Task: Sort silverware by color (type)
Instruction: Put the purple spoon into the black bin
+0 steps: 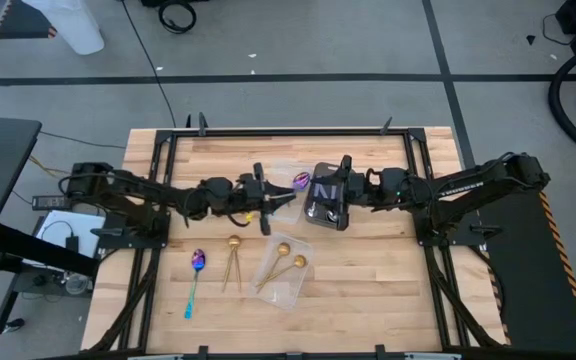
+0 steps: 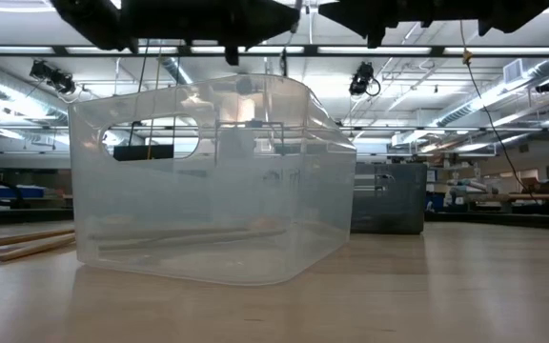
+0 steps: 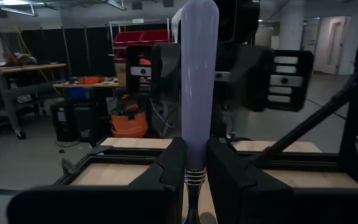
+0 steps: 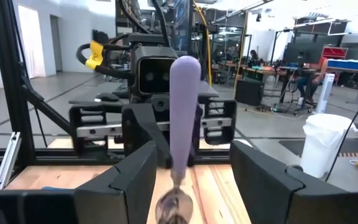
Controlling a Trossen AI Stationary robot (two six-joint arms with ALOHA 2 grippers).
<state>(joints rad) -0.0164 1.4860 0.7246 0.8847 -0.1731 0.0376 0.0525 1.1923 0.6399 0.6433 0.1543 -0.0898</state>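
Observation:
My left gripper [image 3: 196, 155] [image 1: 274, 203] is above the table's middle, shut on a spoon with a pale lavender handle [image 3: 197, 74]. The spoon stands up between the two grippers. My right gripper [image 4: 193, 171] [image 1: 315, 192] faces it from the right and is open, one finger on either side of the same spoon [image 4: 183, 112], apart from it. On the table lie a purple-blue spoon with a teal handle [image 1: 195, 280] and two gold spoons [image 1: 233, 258]. Two more gold spoons [image 1: 286, 260] lie in a clear tray [image 1: 290, 292]. A purple spoon bowl [image 1: 301, 181] shows near the grippers. My left gripper pinches the spoon between its two fingers at the lower end of the handle [image 3: 195, 163], just above the ringed neck. The handle stands upright above the fingers. The bowl end points down behind them. The spoon is lifted clear of the table.
A dark grey rectangular tray [image 1: 325, 205] [image 2: 389, 200] sits under my right gripper. A second clear tray [image 1: 286, 172] lies by the left gripper. In the low view a clear tray [image 2: 208, 181] fills the near middle. Bare wood [image 1: 378, 280] lies toward the near right.

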